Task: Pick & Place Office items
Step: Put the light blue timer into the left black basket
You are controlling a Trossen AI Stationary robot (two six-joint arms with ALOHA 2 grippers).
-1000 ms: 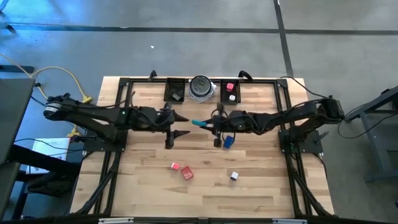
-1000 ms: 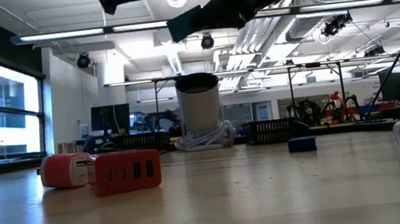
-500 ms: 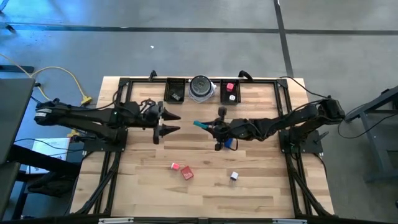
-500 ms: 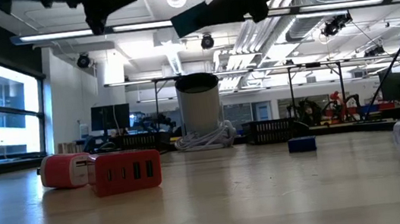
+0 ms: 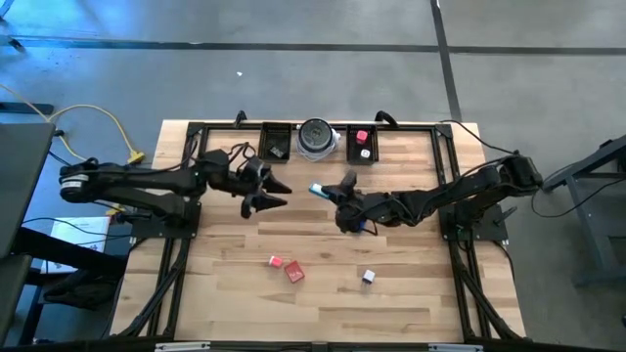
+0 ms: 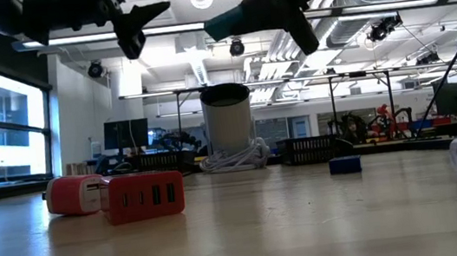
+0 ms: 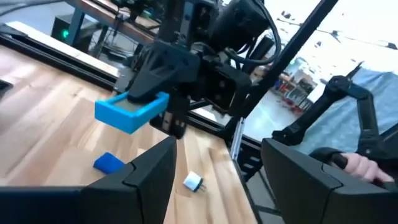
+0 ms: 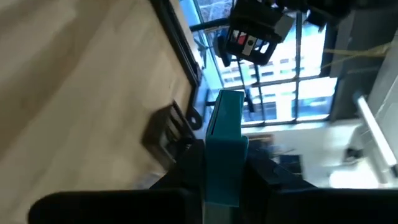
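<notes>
The teal office item (image 5: 317, 190) is clamped between the fingers of the right end effector (image 5: 328, 194), held in the air above the middle of the tabletop (image 5: 411, 293), a little nearer than the row of containers at the far edge. The right wrist view shows it as a flat teal block (image 8: 224, 146) gripped on its two broad faces, with much of it standing out past the fingertips.

The step in hand looks like a handover to the left end effector on the way to a drop-off, probably one of the black trays: the left tray (image 5: 275, 143) or the right tray (image 5: 362, 144), which already holds a red piece (image 5: 362, 136). The tall white cylinder sits between them.

To do it well, I would keep the clamp steady until the left fingers have closed on the block, then travel high enough to clear the tray walls, and bring the block level before lowering, since it juts out and could catch a rim. The left fingers should release only once it is low inside the tray, as so small a piece might bounce out.

The left end effector (image 5: 275, 193) hangs above the tabletop to the left of centre, fingers spread apart and empty, pointing at the right one. They are near each other, so the right arm's path should meet it for the handover.

Other office items wait on the tabletop: a blue piece (image 5: 363, 226) just beneath the right arm, two red pieces (image 5: 288, 269) near the front, and a small white and dark piece (image 5: 368, 277) to their right.
</notes>
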